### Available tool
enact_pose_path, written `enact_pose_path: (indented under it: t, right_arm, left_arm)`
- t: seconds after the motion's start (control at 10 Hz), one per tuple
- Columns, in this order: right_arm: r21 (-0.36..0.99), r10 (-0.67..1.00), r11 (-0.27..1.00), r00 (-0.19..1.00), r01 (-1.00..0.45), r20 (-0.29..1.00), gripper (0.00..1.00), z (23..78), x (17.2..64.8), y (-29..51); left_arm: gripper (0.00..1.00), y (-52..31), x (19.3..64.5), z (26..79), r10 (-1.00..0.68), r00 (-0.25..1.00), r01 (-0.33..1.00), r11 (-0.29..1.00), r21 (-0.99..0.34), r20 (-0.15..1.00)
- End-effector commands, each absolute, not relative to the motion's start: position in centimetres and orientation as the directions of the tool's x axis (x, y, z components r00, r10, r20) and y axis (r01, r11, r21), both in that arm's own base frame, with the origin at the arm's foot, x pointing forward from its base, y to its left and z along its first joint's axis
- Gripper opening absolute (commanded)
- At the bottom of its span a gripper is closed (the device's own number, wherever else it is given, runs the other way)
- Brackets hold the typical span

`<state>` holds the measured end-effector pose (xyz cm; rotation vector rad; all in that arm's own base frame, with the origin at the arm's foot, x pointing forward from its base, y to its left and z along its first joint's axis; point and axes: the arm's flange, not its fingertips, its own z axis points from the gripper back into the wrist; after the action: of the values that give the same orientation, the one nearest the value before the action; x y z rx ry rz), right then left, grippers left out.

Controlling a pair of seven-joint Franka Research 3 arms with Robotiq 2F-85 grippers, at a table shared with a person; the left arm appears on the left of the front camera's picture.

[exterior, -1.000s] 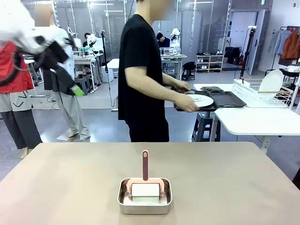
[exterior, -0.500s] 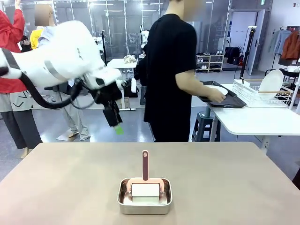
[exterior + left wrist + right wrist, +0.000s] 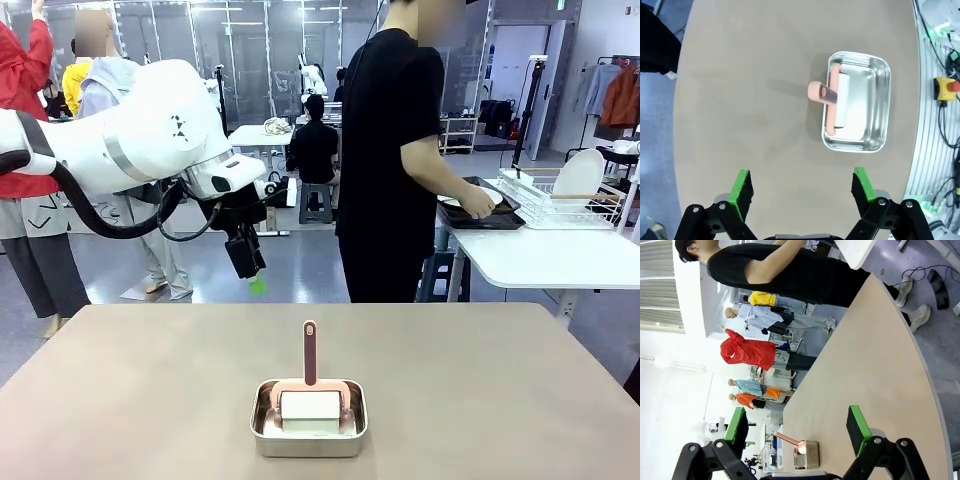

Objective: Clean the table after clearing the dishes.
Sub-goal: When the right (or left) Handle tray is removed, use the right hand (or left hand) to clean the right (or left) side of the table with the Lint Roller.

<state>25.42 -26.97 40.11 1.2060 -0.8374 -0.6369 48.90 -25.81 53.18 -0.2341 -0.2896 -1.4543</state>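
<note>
The beige table (image 3: 480, 380) stretches across the front. At its near middle stands a small steel pan (image 3: 308, 425) holding a white cleaning pad in a pink frame, its pink handle (image 3: 310, 352) upright. My left gripper (image 3: 255, 280) hangs open over the table's far left-middle edge; from the left wrist the pan (image 3: 875, 90) lies ahead of the open left gripper (image 3: 802, 187), well apart from it. My right gripper (image 3: 796, 429) is open and empty above the table (image 3: 875, 360). The dishes, a white plate (image 3: 462, 200) on a dark tray (image 3: 500, 217), rest on the white side table under the person's hand.
A person in black (image 3: 390, 160) stands behind the table's far edge, turned toward the white side table (image 3: 550, 255). A white dish rack (image 3: 560, 195) with a plate sits on that table. Cables and a red stop button (image 3: 947, 86) lie beyond the table's robot-side edge.
My left arm swung in from the far left to over the table's far edge. The person carried the tray and plate rightward and set it on the white side table.
</note>
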Motion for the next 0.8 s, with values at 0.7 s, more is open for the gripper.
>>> enact_pose_path:
  t: [0.7]
  right_arm:
    - [0.964,-0.798,0.264,0.555,-0.028,0.235,1.00,40.1,25.2,-26.6]
  left_arm:
    - [1.00,-30.5,51.2,51.9,-0.956,-0.036,0.994,-0.065,-0.092,0.291]
